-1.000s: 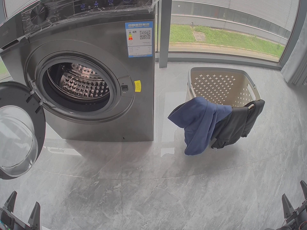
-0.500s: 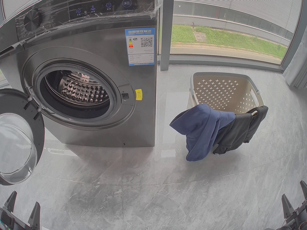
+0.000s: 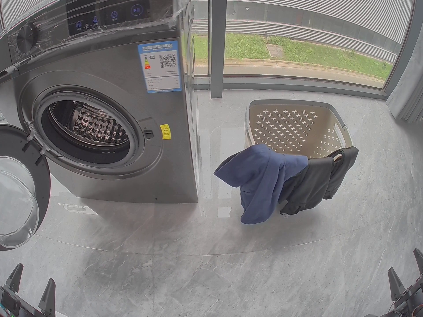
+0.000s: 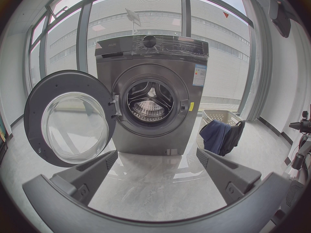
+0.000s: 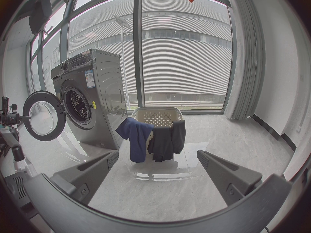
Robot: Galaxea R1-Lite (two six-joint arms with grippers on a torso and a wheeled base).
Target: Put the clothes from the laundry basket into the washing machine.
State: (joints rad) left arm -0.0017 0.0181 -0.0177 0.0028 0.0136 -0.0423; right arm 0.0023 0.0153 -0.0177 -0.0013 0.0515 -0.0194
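A grey front-loading washing machine [image 3: 145, 111] stands with its round glass-windowed door [image 3: 20, 194] swung fully open to its left, showing a bare steel drum [image 3: 94, 126]. Near its right side, apart from it, a beige plastic laundry basket [image 3: 284, 126] with star-shaped holes stands upright. A blue garment [image 3: 260, 179] hangs over the basket's near rim, drooping down its outer wall. A black garment [image 3: 310, 186] is draped on the same rim just to its right, touching it and reaching the basket's right handle
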